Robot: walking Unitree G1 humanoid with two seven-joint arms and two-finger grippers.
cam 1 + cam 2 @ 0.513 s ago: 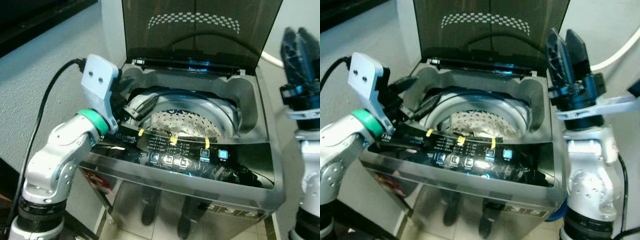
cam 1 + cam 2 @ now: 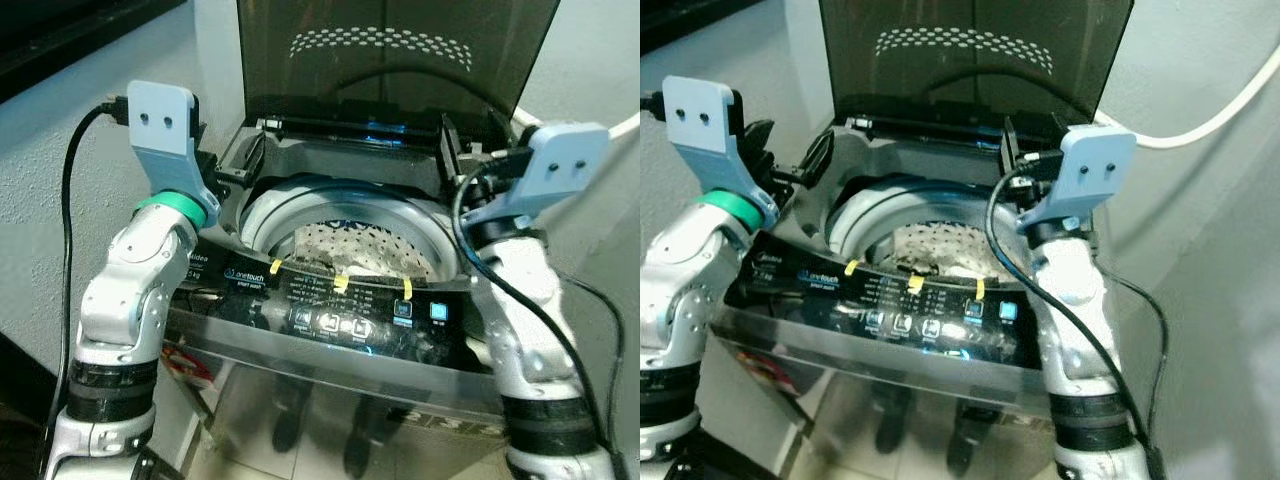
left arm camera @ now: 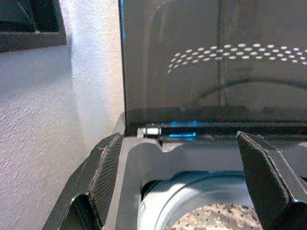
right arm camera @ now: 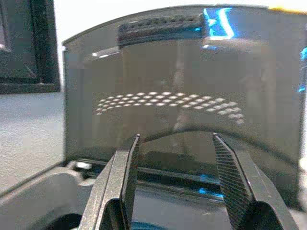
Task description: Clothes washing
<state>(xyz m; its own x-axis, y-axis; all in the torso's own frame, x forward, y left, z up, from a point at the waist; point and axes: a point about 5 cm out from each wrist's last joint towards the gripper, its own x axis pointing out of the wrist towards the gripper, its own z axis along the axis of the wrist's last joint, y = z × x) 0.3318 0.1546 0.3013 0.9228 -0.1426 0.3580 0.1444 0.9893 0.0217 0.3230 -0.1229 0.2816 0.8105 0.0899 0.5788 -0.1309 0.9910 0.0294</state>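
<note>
Left eye view: both claws raised over an open top-loading washing machine (image 2: 340, 330).

The lid (image 2: 395, 60) stands upright at the back edge, and the perforated drum (image 2: 365, 250) sits in the middle below it. The left claw (image 3: 192, 182) hovers at the tub's left rim, fingers (image 3: 108, 167) spread wide, holding nothing. The right claw (image 4: 175, 182) hangs near the right rear corner, also parted and empty. A lit control panel (image 2: 340, 310) runs along the front edge.

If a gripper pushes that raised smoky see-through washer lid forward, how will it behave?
The raised tinted translucent lid looks like one rigid panel hinged at the rear edge of the top-loading washing machine, so it would probably swing down rather than bend. Standing near upright, it may drop quickly once tipped. Its glossy face looks slippery for black fingers.
</note>
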